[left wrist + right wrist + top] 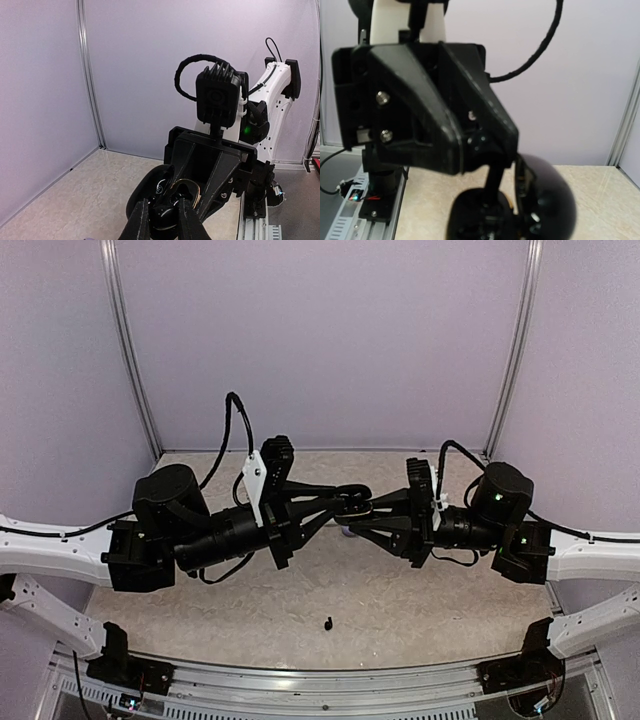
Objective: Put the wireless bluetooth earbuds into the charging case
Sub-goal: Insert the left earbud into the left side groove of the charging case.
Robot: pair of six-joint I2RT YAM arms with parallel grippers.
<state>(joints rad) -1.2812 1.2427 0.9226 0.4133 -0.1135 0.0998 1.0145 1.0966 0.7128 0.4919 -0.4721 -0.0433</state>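
A black charging case (352,502) hangs open in mid-air over the table's middle, between both grippers. My left gripper (163,222) is shut on a black earbud at the case's well; the lid (150,192) stands open to the left and a gold rim (196,189) rings the well. My right gripper (364,512) holds the case from the other side. In the right wrist view the case (545,200) is a dark blur and my own fingers are lost in it. One black earbud (328,622) lies alone on the table near the front.
A pale lavender object (345,533) shows partly on the table under the joined grippers. Lilac walls close the back and both sides. A metal rail (330,680) runs along the near edge between the arm bases.
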